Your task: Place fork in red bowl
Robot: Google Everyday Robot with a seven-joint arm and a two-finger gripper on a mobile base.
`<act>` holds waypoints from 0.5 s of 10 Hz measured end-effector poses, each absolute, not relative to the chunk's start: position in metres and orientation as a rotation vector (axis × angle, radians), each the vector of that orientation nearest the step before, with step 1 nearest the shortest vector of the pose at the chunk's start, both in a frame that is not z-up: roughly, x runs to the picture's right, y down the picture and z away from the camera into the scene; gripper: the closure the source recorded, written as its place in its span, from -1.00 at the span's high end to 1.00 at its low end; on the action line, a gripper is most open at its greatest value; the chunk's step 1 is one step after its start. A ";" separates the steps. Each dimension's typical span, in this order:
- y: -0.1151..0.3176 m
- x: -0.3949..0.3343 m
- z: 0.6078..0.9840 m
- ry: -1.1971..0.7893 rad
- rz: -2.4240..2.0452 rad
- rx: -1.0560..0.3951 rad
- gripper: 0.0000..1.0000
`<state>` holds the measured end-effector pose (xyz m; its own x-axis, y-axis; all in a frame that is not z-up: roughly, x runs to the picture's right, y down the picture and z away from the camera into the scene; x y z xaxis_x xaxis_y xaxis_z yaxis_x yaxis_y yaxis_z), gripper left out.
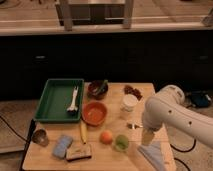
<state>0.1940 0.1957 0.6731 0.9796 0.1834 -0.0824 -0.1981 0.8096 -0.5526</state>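
Observation:
The fork (133, 125) is a small silvery piece lying on the wooden table, right of the red bowl (94, 113) and below a white cup. The round orange-red bowl sits near the table's middle, beside the green tray. My white arm comes in from the right. Its gripper (148, 137) points down over the table's right side, just right of the fork and a little nearer the front edge, open and holding nothing.
A green tray (51, 101) at the left holds a white plastic utensil (74, 98). A dark bowl (97, 88), a white cup (129, 103), a banana (83, 131), an orange fruit (105, 136), a green cup (121, 142), sponges (62, 145), a metal cup (40, 136) and a blue cloth (152, 154) share the table.

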 end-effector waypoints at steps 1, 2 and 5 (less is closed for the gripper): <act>0.197 0.194 0.683 0.021 0.195 -0.591 0.60; 0.199 0.192 0.689 0.014 0.188 -0.592 0.60; 0.208 0.194 0.715 -0.004 0.142 -0.590 0.60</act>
